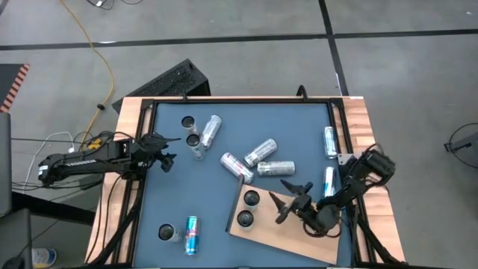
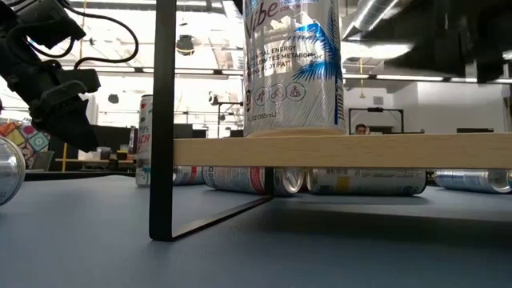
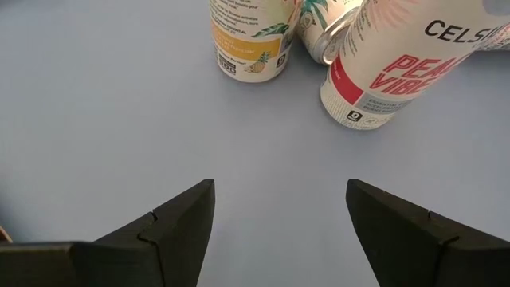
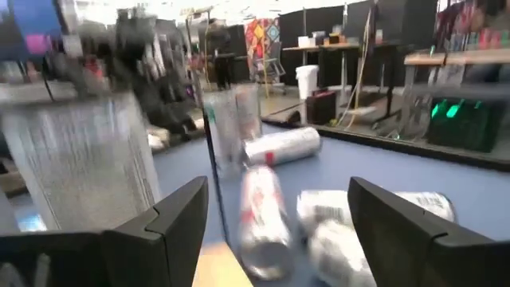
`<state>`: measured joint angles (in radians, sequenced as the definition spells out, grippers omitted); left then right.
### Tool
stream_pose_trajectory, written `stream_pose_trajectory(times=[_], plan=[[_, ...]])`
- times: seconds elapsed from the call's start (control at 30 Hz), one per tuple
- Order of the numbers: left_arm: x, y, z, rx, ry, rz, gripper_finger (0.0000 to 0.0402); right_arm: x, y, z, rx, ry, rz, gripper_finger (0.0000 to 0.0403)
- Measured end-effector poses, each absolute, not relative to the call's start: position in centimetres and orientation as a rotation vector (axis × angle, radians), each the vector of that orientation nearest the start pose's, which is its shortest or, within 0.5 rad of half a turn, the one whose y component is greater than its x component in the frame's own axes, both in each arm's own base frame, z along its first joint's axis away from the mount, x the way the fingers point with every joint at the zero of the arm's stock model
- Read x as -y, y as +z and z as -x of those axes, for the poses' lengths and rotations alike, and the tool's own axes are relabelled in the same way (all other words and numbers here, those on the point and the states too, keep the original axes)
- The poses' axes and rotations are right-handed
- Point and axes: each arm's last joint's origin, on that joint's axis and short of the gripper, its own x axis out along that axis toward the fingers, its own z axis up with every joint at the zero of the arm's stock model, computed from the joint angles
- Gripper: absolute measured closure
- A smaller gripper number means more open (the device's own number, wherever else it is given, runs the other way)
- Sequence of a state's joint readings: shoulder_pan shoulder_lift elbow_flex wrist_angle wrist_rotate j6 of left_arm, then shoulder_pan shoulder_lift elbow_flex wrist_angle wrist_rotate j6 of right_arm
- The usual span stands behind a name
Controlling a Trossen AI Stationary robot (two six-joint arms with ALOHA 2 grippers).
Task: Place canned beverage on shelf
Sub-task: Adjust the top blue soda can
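The shelf [image 1: 295, 233] is a light-brown wooden board at the table's near right, raised on a black frame [image 2: 164, 120]. Two cans [image 1: 250, 199] [image 1: 245, 218] stand upright on its left end; one fills the low view [image 2: 292, 64]. My right gripper [image 1: 282, 200] is open and empty over the shelf, just right of those cans; one shows blurred in its wrist view [image 4: 88, 159]. My left gripper [image 1: 170, 152] is open and empty at the table's left, low over the tabletop. Ahead of it are an upright can [image 3: 251, 36] and a Peach Vibe can [image 3: 390, 72].
Three cans [image 1: 261, 152] lie in a heap at the table's middle, just beyond the shelf. Two cans [image 1: 329, 142] lie along the right edge. An upright can [image 1: 166, 233] and a lying blue can [image 1: 192, 234] are at the near left. A wooden rim [image 1: 127, 119] borders the table.
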<state>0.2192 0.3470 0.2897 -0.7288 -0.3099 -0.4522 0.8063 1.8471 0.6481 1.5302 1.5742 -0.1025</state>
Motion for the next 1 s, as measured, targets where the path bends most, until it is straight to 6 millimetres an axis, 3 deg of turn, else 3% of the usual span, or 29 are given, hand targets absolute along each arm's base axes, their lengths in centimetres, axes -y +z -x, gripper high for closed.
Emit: stream_pose_trajectory(times=[0.2,0.63,0.8,1.0], plan=[[-2.8,17.2,-8.3,-0.668,0.671,0.382,0.0132,-17.7,22.8,-22.6,0.123,-0.802,-0.289,0.0117],[-2.7,17.1,-8.3,-0.671,0.672,0.382,0.0132,-12.4,33.1,-17.5,0.126,-0.814,-0.294,0.0117],[-2.7,17.1,-8.3,-0.672,0.672,0.382,0.0132,-11.8,37.3,-14.4,0.098,-0.725,-0.260,0.0117],[-2.7,17.1,-8.3,-0.672,0.672,0.382,0.0132,-12.6,41.5,-11.9,0.081,-0.586,-0.247,0.0117]])
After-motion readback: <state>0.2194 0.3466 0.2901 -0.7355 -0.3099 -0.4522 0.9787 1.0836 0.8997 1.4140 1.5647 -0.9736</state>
